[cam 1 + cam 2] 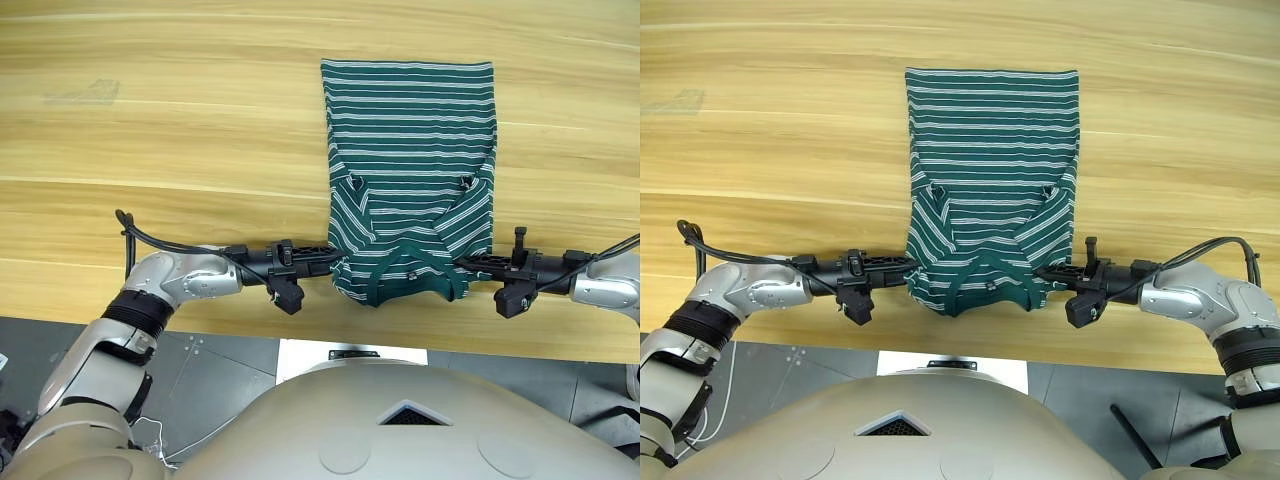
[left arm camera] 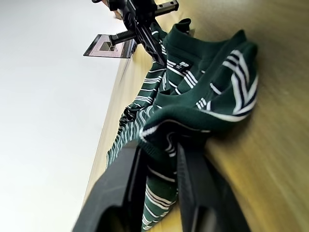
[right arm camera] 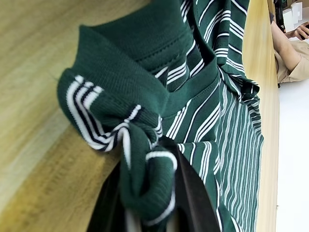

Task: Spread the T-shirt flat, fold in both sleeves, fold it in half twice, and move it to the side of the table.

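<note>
The left tool (image 1: 333,262) and the right tool (image 1: 462,264) each grip a near corner of the T-shirt (image 1: 410,150) lying on the bench (image 1: 150,130).

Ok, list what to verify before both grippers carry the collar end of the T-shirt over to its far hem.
1. Left gripper shut on the T-shirt at its shoulder corner: ok.
2. Right gripper shut on the opposite shoulder corner: ok.
3. Both sleeves folded in over the body: ok.
4. Far hem lying flat and straight on the table: ok.
5. Collar end smooth between the two grips: not ok, it is bunched.
6. All cloth layers caught in each grip: cannot tell.
</note>
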Controlling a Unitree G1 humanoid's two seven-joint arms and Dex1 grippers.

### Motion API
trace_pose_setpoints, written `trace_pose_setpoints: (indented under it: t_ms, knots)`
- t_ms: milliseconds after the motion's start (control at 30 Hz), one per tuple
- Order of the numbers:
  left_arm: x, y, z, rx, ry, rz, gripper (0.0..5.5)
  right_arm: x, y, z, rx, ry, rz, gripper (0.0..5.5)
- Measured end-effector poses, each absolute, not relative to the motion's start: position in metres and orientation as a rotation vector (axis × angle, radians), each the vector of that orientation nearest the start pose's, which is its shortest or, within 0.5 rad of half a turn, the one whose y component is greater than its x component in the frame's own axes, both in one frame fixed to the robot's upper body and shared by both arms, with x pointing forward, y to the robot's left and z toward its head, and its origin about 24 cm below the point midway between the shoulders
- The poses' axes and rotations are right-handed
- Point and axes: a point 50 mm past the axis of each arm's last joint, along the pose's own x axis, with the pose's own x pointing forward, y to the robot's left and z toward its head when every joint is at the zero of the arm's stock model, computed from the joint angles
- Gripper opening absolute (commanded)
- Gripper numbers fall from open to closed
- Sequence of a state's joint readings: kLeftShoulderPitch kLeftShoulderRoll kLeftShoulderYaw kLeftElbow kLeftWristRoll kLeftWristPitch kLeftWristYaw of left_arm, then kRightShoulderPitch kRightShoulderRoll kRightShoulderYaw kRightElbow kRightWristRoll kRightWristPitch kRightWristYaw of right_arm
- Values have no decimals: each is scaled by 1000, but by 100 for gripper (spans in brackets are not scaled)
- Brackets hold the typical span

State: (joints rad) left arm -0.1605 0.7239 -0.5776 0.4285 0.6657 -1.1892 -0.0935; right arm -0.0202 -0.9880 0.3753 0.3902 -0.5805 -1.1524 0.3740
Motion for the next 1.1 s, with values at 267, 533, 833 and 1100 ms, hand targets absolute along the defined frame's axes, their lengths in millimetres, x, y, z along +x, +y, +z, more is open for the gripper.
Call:
trace_pose_setpoints:
  t_ms: [267, 533, 833, 1100]
  knots:
    - [181, 158, 9, 978, -571, -1361, 25, 173, -241, 23, -1273, -185, 1423, 3]
    - [182, 162, 9, 933, -546, -1313, 1, 190, -236, 19, -1313, -226, 1345, 3]
    - [181, 165, 9, 903, -516, -1264, 1, 186, -236, 19, -1280, -221, 1337, 3]
    - [142, 187, 12, 697, -193, -1311, 1, 151, -240, 34, -1019, -71, 1400, 3]
